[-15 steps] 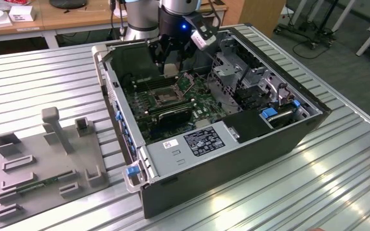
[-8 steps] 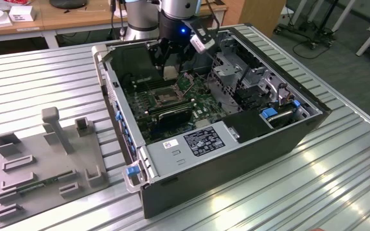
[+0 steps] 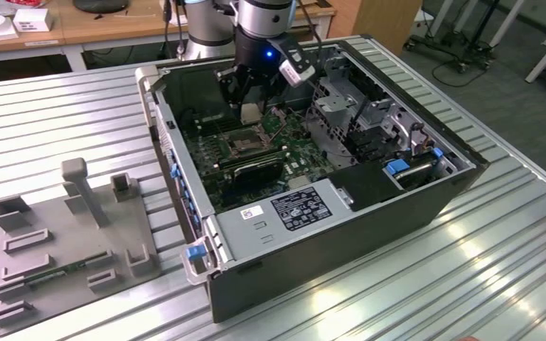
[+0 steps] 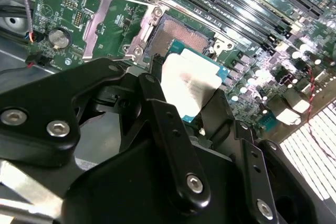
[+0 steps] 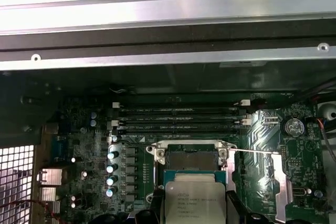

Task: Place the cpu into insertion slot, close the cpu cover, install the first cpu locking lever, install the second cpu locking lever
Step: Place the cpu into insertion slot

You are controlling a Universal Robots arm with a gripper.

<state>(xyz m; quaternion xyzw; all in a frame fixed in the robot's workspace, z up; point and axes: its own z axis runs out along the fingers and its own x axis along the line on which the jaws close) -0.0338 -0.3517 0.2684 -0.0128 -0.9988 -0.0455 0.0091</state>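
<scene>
Cpu sits clamped by its edges in my gripper; I judge it light, stiff, fragile underneath. Insertion slot lies near the centre, exterior view.

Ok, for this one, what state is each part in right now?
cpu: held by the gripper, not seated.
gripper: shut on the cpu.
insertion slot: uncovered, empty.
cpu cover: swung open, beside the insertion slot.
computer case: side open.
</scene>
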